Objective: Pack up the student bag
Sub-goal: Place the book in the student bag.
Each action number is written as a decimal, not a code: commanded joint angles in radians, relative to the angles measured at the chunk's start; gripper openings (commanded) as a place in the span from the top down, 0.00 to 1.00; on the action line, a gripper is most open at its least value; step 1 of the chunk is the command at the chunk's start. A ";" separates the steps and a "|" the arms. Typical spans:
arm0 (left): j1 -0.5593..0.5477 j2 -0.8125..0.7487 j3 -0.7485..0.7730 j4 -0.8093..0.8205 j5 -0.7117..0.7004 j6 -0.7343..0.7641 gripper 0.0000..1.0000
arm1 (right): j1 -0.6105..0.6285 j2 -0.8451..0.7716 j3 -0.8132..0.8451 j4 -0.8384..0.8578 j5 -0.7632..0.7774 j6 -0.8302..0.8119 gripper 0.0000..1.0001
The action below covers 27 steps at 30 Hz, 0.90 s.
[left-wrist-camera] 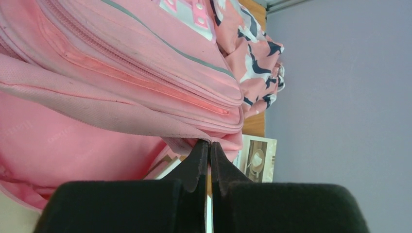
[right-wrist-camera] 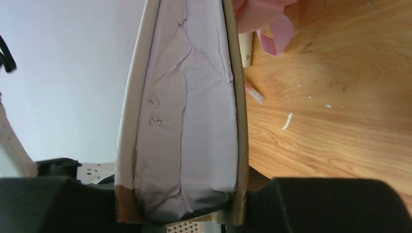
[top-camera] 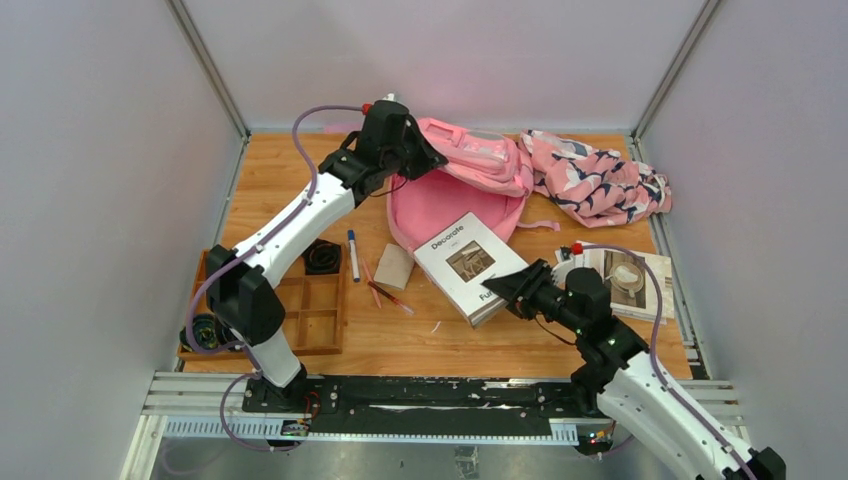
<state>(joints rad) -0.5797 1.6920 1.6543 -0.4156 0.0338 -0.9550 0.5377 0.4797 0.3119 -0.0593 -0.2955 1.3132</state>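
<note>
Broadly, the wooden table fills the view from above, with the student bag at its far middle; the bag lies open, its pink lining facing the near side and its pocketed front flap raised above the opening. Just right of it, touching it, a pink cloth with a navy and white pattern lies crumpled by the far right corner. The left gripper reaches to the flap's left edge, its fingers pressed together and pinching a fold of the bag's pink fabric. Near of the bag, a white book titled "Decorate" sits askew, its far corner over the bag's lining; the right gripper grips the book's near right edge, and in the right wrist view the pale cover stands between the two black fingers, clamped on both sides. A magazine showing a cup lies at the right, partly under the right arm. At the near left sits a wooden compartment tray; a black roll rests at its far end; a marker, a brown card and two pencils lie between the tray and the book.
</note>
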 commanded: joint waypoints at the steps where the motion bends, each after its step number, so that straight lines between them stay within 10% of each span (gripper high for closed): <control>1: -0.038 -0.019 0.056 0.084 0.066 0.008 1.00 | -0.008 0.099 0.029 0.234 0.030 0.144 1.00; 16: -0.072 -0.093 -0.027 0.077 0.094 0.054 1.00 | -0.008 0.446 0.146 0.469 0.403 0.343 1.00; 27: -0.071 -0.130 0.013 -0.042 0.177 0.226 1.00 | -0.057 0.825 0.350 0.652 0.403 0.341 0.99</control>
<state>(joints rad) -0.6384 1.6321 1.6051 -0.4561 0.0963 -0.8268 0.5091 1.2304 0.5766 0.4427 0.0532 1.6684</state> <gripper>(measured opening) 0.022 0.367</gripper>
